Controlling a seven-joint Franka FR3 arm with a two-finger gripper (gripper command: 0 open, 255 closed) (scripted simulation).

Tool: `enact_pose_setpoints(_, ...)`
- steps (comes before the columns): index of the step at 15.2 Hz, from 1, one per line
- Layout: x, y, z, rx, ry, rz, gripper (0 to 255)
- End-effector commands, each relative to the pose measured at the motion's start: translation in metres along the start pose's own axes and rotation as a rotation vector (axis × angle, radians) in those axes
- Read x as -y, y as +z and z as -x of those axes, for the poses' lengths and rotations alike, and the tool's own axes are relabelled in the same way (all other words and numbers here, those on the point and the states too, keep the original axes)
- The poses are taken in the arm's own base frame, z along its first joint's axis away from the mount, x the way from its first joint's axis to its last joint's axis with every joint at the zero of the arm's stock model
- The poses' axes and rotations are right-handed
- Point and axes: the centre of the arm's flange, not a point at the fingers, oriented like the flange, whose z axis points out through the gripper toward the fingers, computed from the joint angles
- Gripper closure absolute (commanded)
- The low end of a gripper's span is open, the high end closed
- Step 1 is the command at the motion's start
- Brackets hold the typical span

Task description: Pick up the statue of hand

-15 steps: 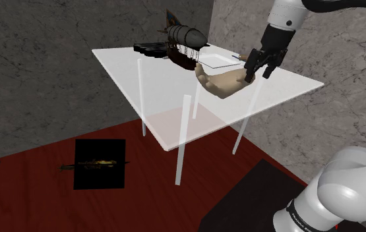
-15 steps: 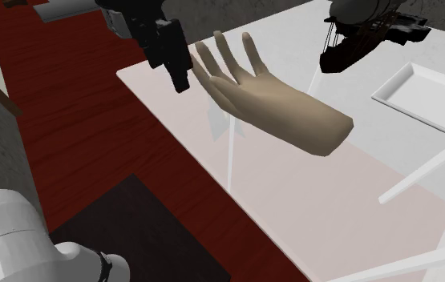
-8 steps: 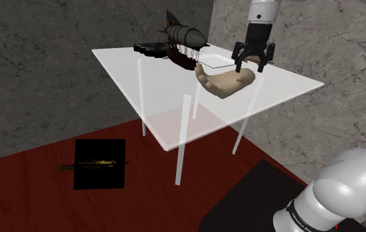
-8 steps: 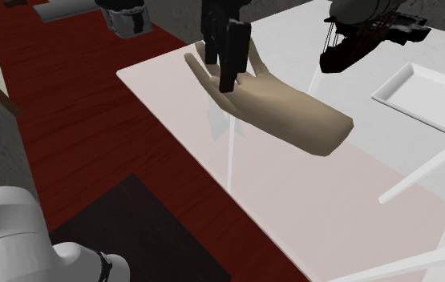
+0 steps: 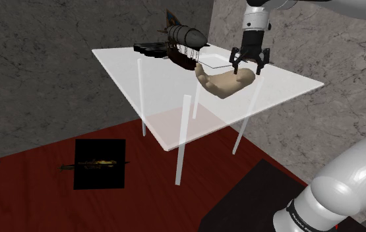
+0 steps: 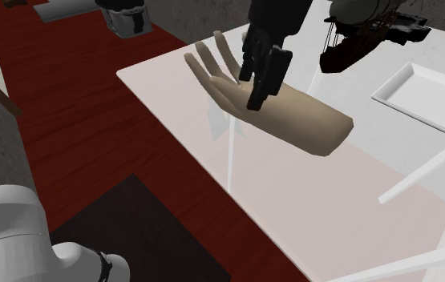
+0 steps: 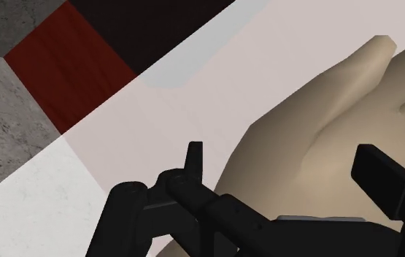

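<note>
The beige hand statue [image 5: 222, 84] lies flat on the translucent white table [image 5: 168, 109], fingers pointing toward the shoulder view's left. My black gripper [image 5: 246, 64] hovers just over its palm, open, a finger on each side of the hand and neither touching it. In the second exterior view the gripper [image 6: 260, 84] hangs over the palm of the statue [image 6: 305, 120], behind its fingers. The wrist view has the statue [image 7: 317, 139] between the spread fingers of the gripper [image 7: 284, 157].
A dark airship model [image 5: 184, 43] and a white tray [image 5: 215, 60] stand on the table behind the statue, with a flat black object [image 5: 150, 47] further back. The table edge [image 6: 212, 152] runs close by the statue's fingers. A black square [image 5: 99, 163] lies on the red floor.
The gripper has swung from beside the statue's fingertips to a spot above its palm, turning as it went. It stays open. The statue has not moved.
</note>
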Motion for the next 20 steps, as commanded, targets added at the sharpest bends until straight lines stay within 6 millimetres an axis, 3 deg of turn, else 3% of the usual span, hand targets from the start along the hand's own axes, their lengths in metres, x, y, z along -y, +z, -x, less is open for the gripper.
enact_pose_setpoints(1,0.002,0.010,-0.002,0.001,0.002,0.000,0)
enact_pose_setpoints(3,0.003,0.023,-0.005,0.001,0.002,0.000,0)
enact_pose_setpoints(5,0.003,0.023,-0.005,0.001,0.002,0.000,0)
enact_pose_setpoints(6,0.002,0.023,-0.005,0.001,0.002,0.000,255)
enact_pose_setpoints(15,0.003,0.023,-0.005,0.001,0.002,0.000,255)
enact_pose_setpoints(20,0.001,-0.002,0.001,0.001,0.002,0.000,255)
